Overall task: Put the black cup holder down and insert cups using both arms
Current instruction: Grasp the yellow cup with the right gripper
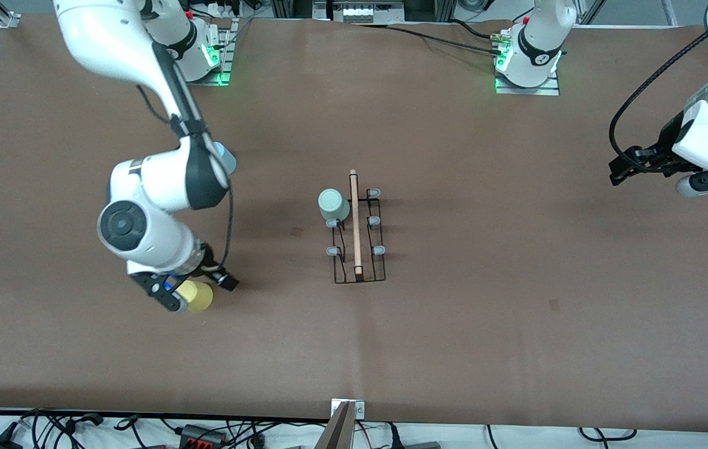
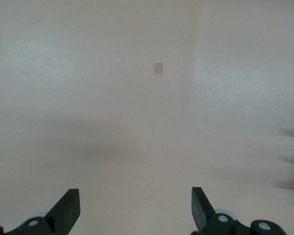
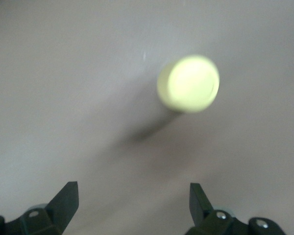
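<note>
The black cup holder (image 1: 359, 237) stands in the middle of the table, its wooden handle pointing toward the front camera. A mint green cup (image 1: 333, 204) sits upside down on a peg at the rack's farther end, on the right arm's side. A yellow cup (image 1: 197, 296) stands upside down toward the right arm's end. My right gripper (image 1: 195, 288) hovers over it, open and empty; the right wrist view shows the yellow cup (image 3: 188, 83) ahead of the spread gripper (image 3: 132, 198). A light blue cup (image 1: 227, 157) is mostly hidden by the right arm. My left gripper (image 1: 625, 168) waits open over the left arm's end, also seen in its wrist view (image 2: 135, 203).
Small dark marks lie on the brown table cover (image 1: 296, 231), (image 1: 554, 304); one shows in the left wrist view (image 2: 158, 68). A metal bracket (image 1: 346, 411) and cables sit at the table edge nearest the front camera.
</note>
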You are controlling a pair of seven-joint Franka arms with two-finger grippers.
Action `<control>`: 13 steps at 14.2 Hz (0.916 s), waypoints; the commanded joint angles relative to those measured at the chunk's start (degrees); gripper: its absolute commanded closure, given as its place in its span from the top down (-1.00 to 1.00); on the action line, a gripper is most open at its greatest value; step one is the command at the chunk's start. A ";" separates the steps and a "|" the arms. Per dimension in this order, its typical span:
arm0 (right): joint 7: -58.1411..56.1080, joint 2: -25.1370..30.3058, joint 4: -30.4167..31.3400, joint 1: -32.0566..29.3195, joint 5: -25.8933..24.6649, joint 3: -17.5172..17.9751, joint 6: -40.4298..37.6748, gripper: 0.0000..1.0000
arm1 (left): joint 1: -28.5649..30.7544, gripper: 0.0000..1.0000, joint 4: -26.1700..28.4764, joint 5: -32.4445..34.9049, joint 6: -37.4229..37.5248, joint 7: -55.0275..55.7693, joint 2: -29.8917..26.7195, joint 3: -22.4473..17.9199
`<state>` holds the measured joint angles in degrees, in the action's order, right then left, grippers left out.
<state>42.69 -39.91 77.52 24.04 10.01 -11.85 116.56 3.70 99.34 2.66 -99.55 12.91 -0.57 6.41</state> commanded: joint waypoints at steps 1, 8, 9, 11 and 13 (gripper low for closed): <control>-11.89 -2.62 -1.66 -3.12 -0.95 0.60 2.26 1.00 | -0.80 1.00 -0.72 -0.12 -0.29 -0.87 -0.66 -0.78; -31.33 -5.96 -1.84 -6.64 -1.04 0.60 5.96 1.00 | -0.63 1.00 -0.90 -3.35 0.41 0.18 -0.66 -0.70; -33.26 -6.84 -2.28 -6.64 -1.04 0.60 6.83 1.00 | -0.54 1.00 -0.90 -3.37 0.85 0.18 -0.66 -0.78; -36.26 -8.42 -3.51 -6.90 -1.04 0.60 7.02 1.00 | -0.54 1.00 -0.90 -3.37 2.25 0.18 -0.58 -1.31; -36.45 -9.74 -4.82 -7.08 -0.87 0.77 7.10 1.00 | -0.54 1.00 -0.90 -3.28 2.17 0.18 -0.31 -1.40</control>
<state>7.65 -47.33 76.12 17.74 9.83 -11.85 123.72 3.58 98.81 0.41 -98.43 13.09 -0.57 5.72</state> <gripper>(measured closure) 0.000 0.000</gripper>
